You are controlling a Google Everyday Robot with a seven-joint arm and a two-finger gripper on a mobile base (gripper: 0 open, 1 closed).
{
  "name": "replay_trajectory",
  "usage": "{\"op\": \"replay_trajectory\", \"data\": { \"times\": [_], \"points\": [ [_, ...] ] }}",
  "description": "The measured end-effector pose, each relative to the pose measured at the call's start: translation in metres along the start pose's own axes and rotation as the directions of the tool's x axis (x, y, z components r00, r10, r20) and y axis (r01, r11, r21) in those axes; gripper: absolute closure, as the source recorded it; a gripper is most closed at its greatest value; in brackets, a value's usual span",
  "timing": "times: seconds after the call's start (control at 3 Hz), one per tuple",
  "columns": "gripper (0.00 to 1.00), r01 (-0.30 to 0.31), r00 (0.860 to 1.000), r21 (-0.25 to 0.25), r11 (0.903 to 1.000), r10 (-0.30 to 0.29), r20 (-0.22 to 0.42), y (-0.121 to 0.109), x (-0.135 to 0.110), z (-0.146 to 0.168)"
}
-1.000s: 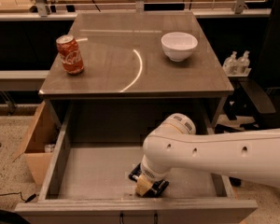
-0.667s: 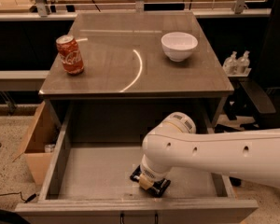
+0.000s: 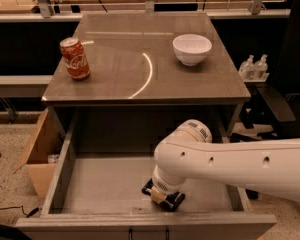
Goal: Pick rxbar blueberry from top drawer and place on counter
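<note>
Down in the open top drawer (image 3: pixel 105 184), close to its front wall, one gripper (image 3: pixel 163 198) sits low over the floor. The one white arm (image 3: pixel 230 164) hides most of it, so I cannot tell whether it is apart or closed. One dark flat shape beneath it, seemingly the rxbar blueberry (image 3: pixel 148 188), is mostly covered. On the counter (image 3: pixel 120 79) stand one red cola can (image 3: pixel 75 58) and one white bowl (image 3: pixel 192 48).

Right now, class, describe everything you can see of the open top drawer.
The top drawer is a wide, shallow grey box, standing open below the counter. Its floor looks flat and bare on the left, with low side walls and a small dark handle at the front. The arm reaches in from the right; its claw sits low over the floor near the front.
</note>
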State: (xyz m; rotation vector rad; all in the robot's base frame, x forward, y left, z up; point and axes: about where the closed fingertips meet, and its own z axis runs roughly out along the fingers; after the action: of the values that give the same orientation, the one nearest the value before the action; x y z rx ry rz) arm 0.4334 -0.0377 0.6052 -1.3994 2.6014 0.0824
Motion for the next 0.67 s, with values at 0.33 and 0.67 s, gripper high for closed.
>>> {"op": "replay_trajectory", "data": {
  "times": [0.33, 0.67],
  "points": [
    [1.00, 0.003, 1.000, -0.002, 1.0000, -0.003, 0.020, -0.003, 0.000, -0.006],
    [1.00, 0.015, 0.998, -0.012, 0.9998, -0.014, 0.060, -0.011, 0.004, -0.021]
  ]
}}
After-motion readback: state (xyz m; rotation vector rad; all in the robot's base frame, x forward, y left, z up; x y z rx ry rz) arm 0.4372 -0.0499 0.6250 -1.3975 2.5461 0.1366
